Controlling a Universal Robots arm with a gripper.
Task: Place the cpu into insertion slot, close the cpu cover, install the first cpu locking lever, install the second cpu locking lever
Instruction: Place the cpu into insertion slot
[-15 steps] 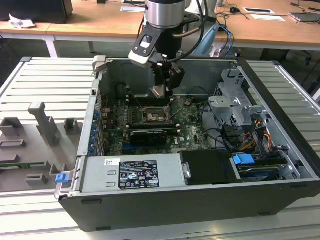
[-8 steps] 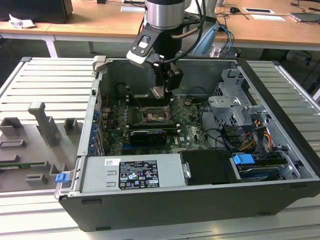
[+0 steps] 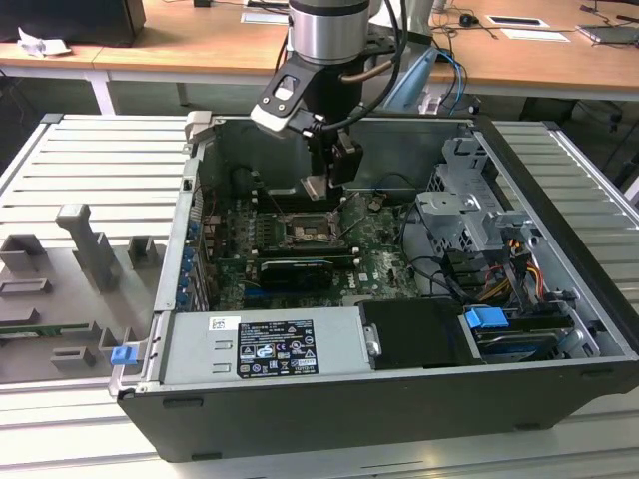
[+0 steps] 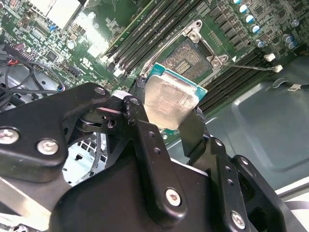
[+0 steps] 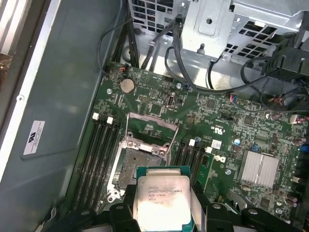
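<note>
Cpu [image 4: 171,99] pinched by its edges in the pincer [image 4: 169,110], held clear above the insertion slot [image 3: 305,233].
In the exterior view, the slot lies at six o'clock of the pincer. I judge the chip light, stiff, slick-topped and fragile underneath; opposite edges are the proper hold.

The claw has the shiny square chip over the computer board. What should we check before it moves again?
1. The claw has a firm grip on the cpu: ok, one finger presses on each side.
2. The insertion slot has nothing in it: ok for the part that shows; the cpu hides the rest.
3. The cpu cover is out of the way: ok, it is swung open beyond the slot.
4. The cpu is off the slot: ok, in the exterior view it hangs above the board.
5. The cpu is lined up square with the slot: cannot tell.
</note>
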